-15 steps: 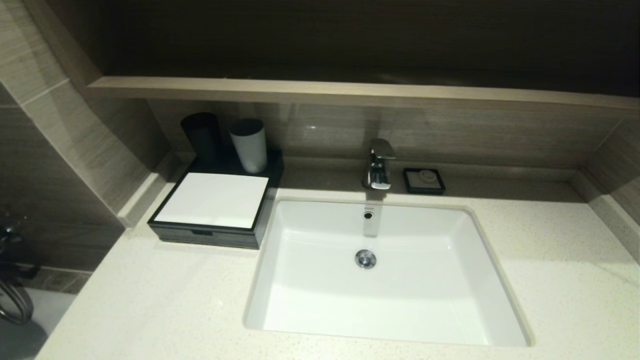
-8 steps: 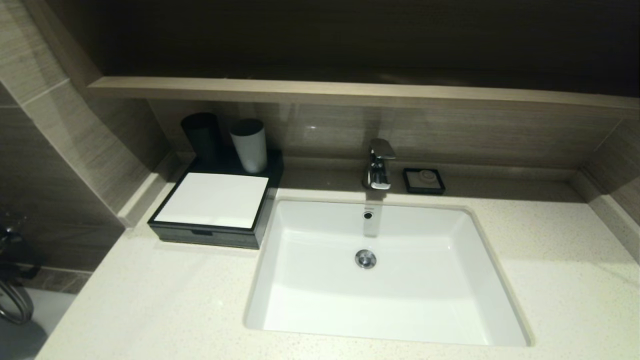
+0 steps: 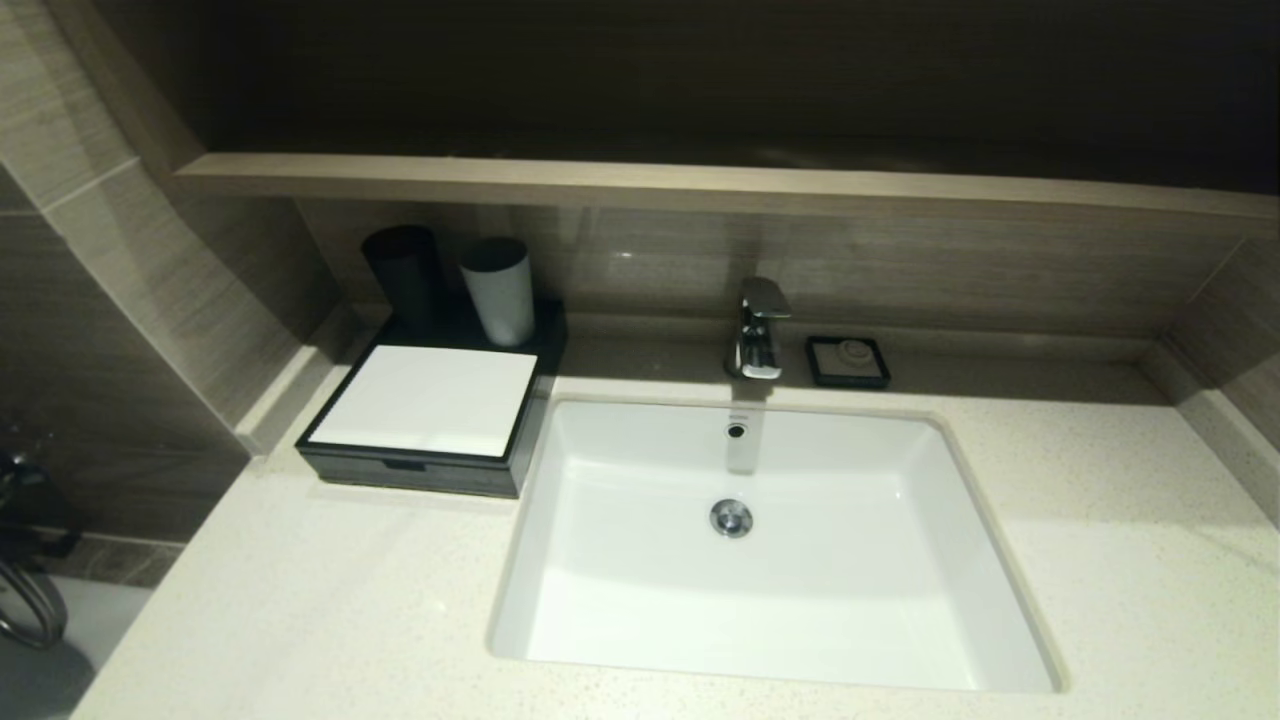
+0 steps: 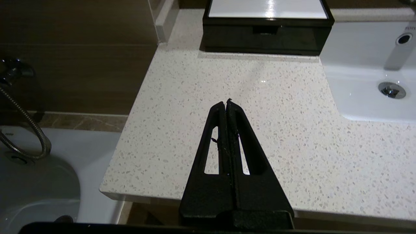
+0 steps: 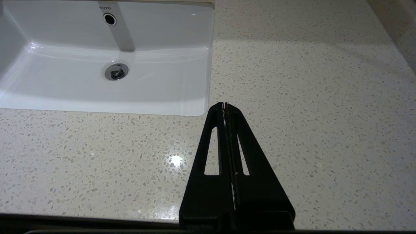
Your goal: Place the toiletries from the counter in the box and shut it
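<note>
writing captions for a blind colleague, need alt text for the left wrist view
The left gripper, jaws shut and empty, hangs over the near edge of a speckled off-white counter. Beyond it sits a black box with a white top and its front drawer closed, beside a white sink. No toiletries show.

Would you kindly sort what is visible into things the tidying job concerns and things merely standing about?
Job: box, drawer shut; counter; left gripper and right gripper, both shut. No toiletries visible.
Bystanders: black cup, grey cup, tap, soap dish, sink.

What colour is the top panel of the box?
White, framed by the black box; the head view shows it best.
</note>
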Motion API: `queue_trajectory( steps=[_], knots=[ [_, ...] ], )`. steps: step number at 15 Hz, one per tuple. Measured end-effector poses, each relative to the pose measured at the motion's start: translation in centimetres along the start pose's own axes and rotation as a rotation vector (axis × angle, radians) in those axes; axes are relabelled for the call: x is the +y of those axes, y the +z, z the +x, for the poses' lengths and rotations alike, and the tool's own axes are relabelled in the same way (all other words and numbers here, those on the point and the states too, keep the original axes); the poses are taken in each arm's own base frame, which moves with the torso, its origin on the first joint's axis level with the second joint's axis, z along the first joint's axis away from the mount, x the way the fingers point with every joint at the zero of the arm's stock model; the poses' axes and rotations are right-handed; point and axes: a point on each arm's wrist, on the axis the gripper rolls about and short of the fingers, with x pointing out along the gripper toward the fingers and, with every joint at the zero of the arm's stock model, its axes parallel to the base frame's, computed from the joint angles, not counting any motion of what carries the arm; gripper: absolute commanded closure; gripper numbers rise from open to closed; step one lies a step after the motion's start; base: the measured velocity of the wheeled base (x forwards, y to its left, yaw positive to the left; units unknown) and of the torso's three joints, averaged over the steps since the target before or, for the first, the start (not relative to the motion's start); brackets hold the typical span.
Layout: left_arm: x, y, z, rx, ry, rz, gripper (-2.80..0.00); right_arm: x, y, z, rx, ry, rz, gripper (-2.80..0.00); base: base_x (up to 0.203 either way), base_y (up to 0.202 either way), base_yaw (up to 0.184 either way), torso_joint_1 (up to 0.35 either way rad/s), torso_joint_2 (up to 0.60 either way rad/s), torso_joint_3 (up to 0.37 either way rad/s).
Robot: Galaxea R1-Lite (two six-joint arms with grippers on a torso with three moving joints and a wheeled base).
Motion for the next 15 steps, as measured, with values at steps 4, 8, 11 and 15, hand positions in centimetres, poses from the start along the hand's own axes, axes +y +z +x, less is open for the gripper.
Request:
queue_trajectory(
  steps=[4, 8, 11, 15],
  knots=[
    [-0.03, -0.42, -0.01, 0.041, -0.005, -0.002, 0.0, 0.0, 0.0, 0.0, 0.0, -0.001, 0.0, 0.0, 0.0, 0.0, 0.0, 0.0, 0.0, 0.0],
    [-0.03, -0.41, -0.01, 0.04, -0.003, -0.026, 0.0, 0.0, 0.0, 0.0, 0.0, 0.0, 0.0, 0.0, 0.0, 0.0, 0.0, 0.0, 0.0, 0.0],
    [-0.03, -0.41, -0.01, 0.04, -0.003, -0.027, 0.0, 0.0, 0.0, 0.0, 0.0, 0.0, 0.0, 0.0, 0.0, 0.0, 0.0, 0.0, 0.0, 0.0],
    [-0.03, -0.39, -0.01, 0.039, -0.003, -0.027, 0.0, 0.0, 0.01, 0.0, 0.0, 0.0, 0.0, 0.0, 0.0, 0.0, 0.0, 0.0, 0.0, 0.0]
  ],
)
